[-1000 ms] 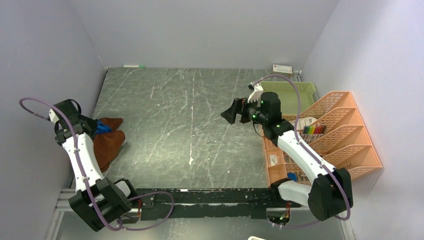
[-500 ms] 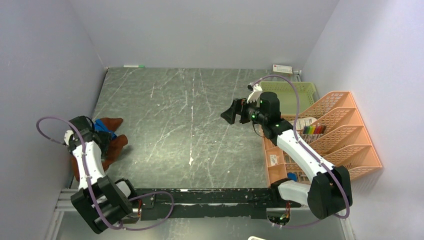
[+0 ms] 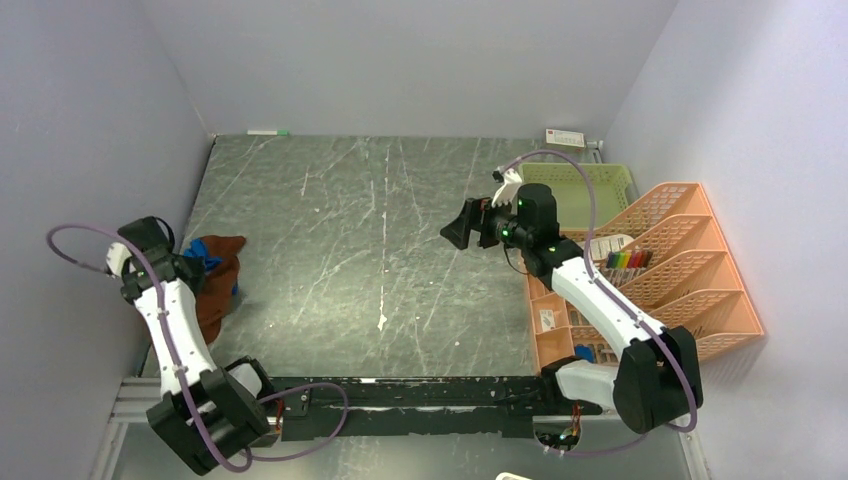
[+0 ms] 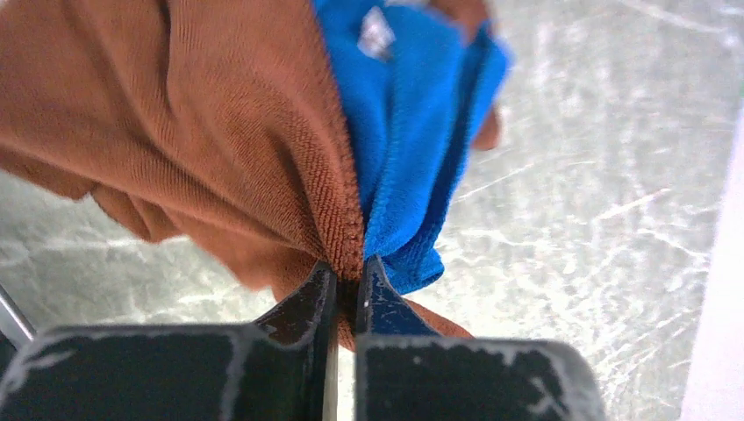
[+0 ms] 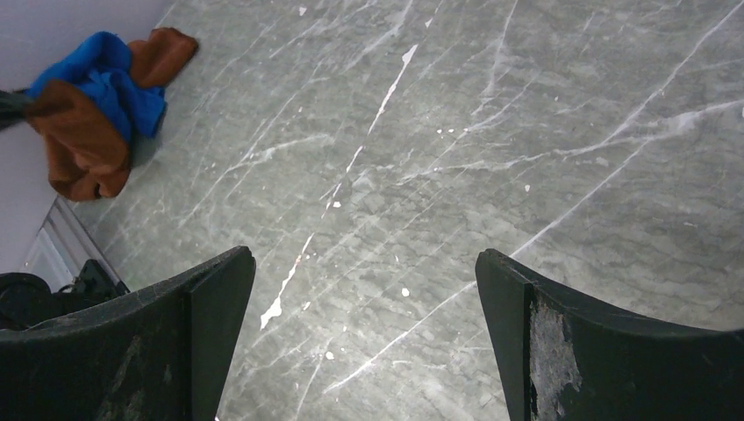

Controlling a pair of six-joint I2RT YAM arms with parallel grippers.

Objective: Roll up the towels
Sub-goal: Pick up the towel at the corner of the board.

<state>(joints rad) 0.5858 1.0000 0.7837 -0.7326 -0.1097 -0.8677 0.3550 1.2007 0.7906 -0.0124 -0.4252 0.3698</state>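
Top view: rust-brown towel (image 3: 216, 288) and blue towel (image 3: 204, 251) sit bunched together at the table's (image 3: 380, 200) left edge, by my left gripper (image 3: 191, 266).
Left wrist: I see its jaws pinched tight on the rust-brown towel's hem, with the blue towel pressed alongside.
Right wrist: right gripper (image 5: 361, 263) is spread wide and empty, above the table toward the right edge.
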